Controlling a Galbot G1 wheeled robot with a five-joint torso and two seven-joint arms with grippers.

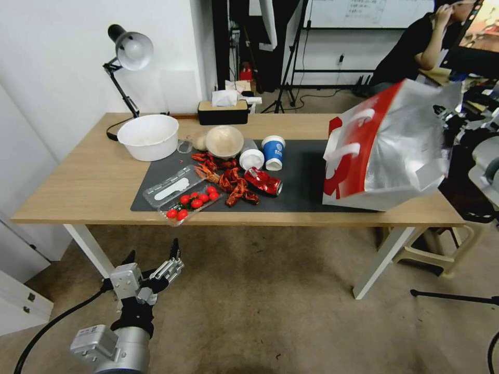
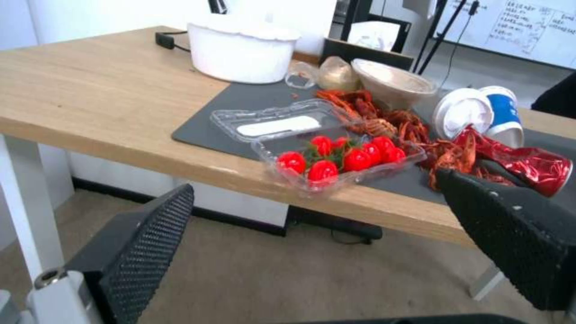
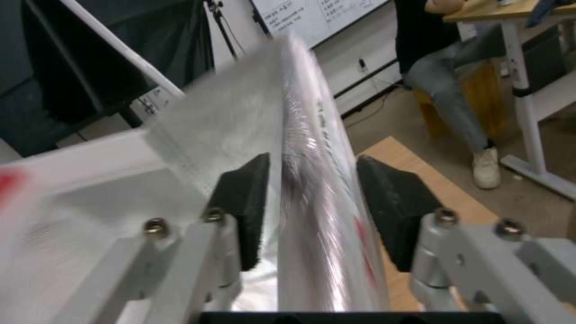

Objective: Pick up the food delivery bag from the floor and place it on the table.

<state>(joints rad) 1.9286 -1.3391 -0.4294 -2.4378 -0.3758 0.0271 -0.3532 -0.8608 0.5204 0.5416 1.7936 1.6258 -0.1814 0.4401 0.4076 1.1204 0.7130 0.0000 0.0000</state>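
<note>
The desk [image 1: 78, 182] carries the food delivery bag [image 1: 384, 150] at its right end, tilted, its base at the dark grey mat [image 1: 301, 176]; a white bowl [image 1: 148, 136], crayfish shells [image 1: 228, 182], a tomato punnet [image 1: 195, 200], a crushed red can [image 1: 264, 182] crowd the middle; the left tool [image 1: 153, 262] hangs low over the floor [image 1: 260, 311], fingers apart; the right tool [image 3: 309, 211] straddles the bag's foil edge, pads spread, one touching.

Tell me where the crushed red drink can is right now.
In the head view, the crushed red drink can lies on its side on the dark grey mat, mid-table, beside the red crayfish shells and in front of the blue-and-white paper cup.
</note>
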